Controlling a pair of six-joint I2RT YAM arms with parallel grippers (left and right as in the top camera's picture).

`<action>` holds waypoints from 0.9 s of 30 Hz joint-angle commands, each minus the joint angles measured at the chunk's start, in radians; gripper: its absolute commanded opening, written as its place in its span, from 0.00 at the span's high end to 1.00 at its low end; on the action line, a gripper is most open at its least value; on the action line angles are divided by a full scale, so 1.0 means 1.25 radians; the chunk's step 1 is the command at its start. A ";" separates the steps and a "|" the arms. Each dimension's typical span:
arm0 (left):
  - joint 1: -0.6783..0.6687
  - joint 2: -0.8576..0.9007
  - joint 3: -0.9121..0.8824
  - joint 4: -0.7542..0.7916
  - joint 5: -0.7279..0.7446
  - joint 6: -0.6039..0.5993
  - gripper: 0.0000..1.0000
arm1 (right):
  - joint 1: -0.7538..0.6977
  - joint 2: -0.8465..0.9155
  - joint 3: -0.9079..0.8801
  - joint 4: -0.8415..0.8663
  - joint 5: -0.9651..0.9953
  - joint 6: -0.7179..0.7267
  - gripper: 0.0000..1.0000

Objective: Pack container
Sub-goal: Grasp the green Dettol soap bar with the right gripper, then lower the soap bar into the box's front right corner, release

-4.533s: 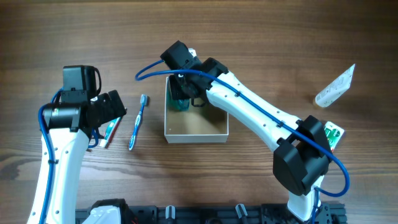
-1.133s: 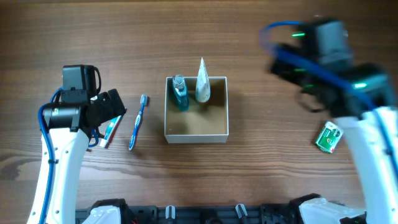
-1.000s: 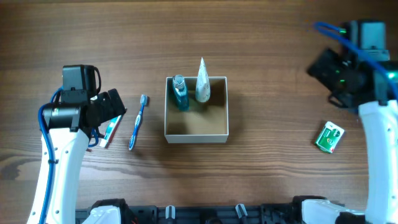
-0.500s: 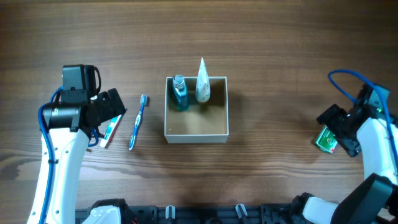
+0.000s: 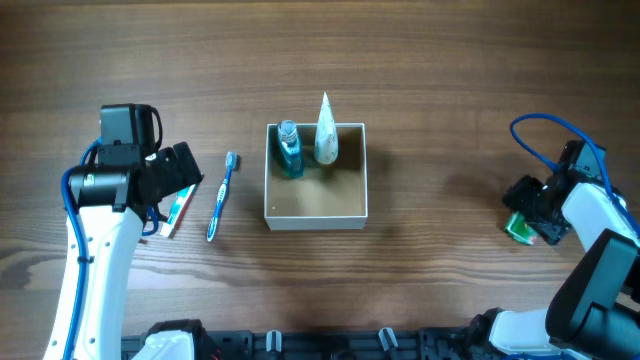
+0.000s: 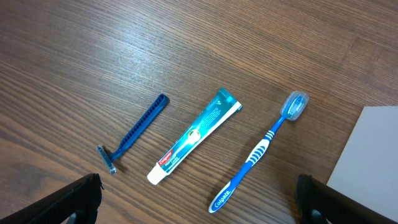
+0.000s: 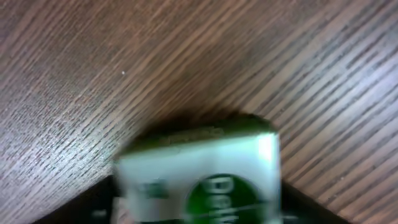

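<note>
Risk of skidding the green pack [image 7: 199, 177] across the counter [image 5: 440, 100]: right claw [image 5: 525, 215] down on it, well right of the container [image 5: 315, 200], grip impossible to tell through blur. Left claw [image 5: 178, 178] spread open, left of container.

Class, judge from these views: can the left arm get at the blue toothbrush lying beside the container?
Probably yes. The toothbrush lies flat and uncovered close to the left gripper, whose fingers stand wide apart, and nothing blocks the way down.
</note>
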 commanded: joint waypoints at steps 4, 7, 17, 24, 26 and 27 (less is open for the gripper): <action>0.005 0.001 0.014 0.000 -0.016 -0.008 0.00 | 0.000 0.015 0.025 -0.049 -0.041 -0.007 0.75; 0.005 0.001 0.014 0.000 -0.016 -0.008 0.00 | 0.008 -0.057 0.139 -0.159 -0.105 -0.026 0.88; 0.005 0.001 0.014 0.000 -0.016 -0.008 0.00 | 0.515 -0.291 0.373 -0.301 -0.163 -0.338 0.96; 0.005 0.001 0.014 0.000 -0.016 -0.008 0.00 | 0.846 -0.186 0.371 -0.239 -0.015 -0.407 0.96; 0.005 0.001 0.014 0.001 -0.016 -0.008 0.00 | 0.878 -0.125 0.371 -0.194 -0.015 -0.407 0.96; 0.005 0.001 0.014 0.000 -0.016 -0.008 0.00 | 0.888 -0.092 0.371 -0.176 -0.015 -0.407 0.96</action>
